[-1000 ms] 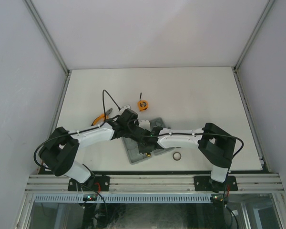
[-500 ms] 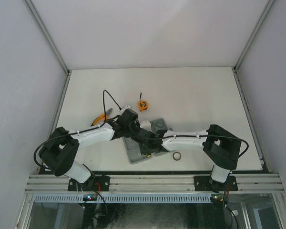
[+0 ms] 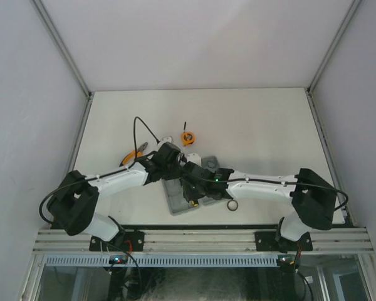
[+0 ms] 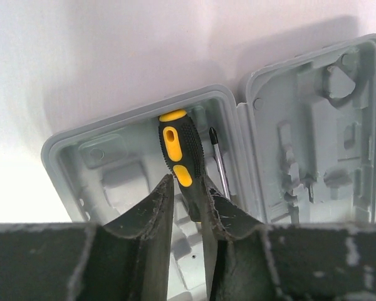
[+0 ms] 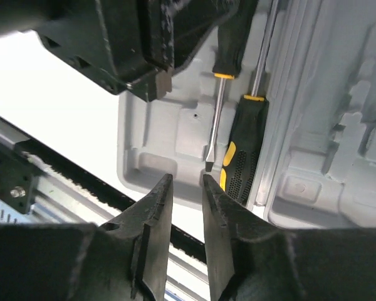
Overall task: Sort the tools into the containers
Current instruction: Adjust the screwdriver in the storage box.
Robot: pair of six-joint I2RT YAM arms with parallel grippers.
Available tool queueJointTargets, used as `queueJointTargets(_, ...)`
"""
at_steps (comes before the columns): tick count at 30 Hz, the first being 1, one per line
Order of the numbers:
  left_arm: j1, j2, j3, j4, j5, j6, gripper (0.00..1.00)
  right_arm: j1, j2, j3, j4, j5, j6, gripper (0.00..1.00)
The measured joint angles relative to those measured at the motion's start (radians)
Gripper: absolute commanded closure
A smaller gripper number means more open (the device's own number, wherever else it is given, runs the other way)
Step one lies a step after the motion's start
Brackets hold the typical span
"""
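Grey plastic forms the tool case (image 3: 175, 204), which lies open near the front edge of the table (image 3: 257, 125). The small dark ring (image 3: 233, 205) lies just beside it, outside. Over the near end of the case the right gripper (image 5: 187, 182) hovers with its jaws a little apart and nothing between them.

In one half of the case two screwdrivers lie side by side, pointing in opposite ways. The second screwdriver (image 5: 241, 157) rests free in its recess. The first screwdriver (image 4: 175, 147) has a black ribbed handle with orange-yellow inlays, and the left gripper (image 4: 187, 179) appears a little open above the lower part of this handle. The other half shows only empty moulded recesses.

Farther out, the orange-handled pliers (image 3: 133, 154) and the round tape measure (image 3: 188, 138) lie on the table, apart from the case. The sorting therefore seems less than half done.
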Motion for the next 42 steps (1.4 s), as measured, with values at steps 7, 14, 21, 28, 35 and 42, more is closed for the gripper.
queueJointTargets(7,-0.001,-0.060,0.000,-0.024,-0.023,0.019,0.60,-0.010,-0.085,0.000,0.016,0.008,-0.034,0.69)
queueJointTargets(14,-0.002,-0.135,0.000,-0.035,-0.035,0.041,0.58,-0.009,-0.114,-0.008,0.017,0.035,-0.047,0.68)
queueJointTargets(21,-0.002,-0.225,0.000,-0.037,-0.061,0.069,0.58,-0.013,-0.149,-0.037,0.026,0.049,-0.048,0.70)
queueJointTargets(28,-0.002,-0.329,-0.019,-0.025,-0.097,0.070,0.58,-0.012,-0.170,-0.085,0.095,0.075,-0.048,0.68)
queueJointTargets(35,0.015,-0.415,-0.123,-0.023,-0.118,0.068,0.58,-0.015,-0.195,-0.126,0.154,0.093,-0.060,0.69)
queueJointTargets(42,0.099,-0.483,-0.216,-0.030,-0.110,0.068,0.58,-0.018,-0.117,-0.080,0.147,0.060,-0.084,0.84)
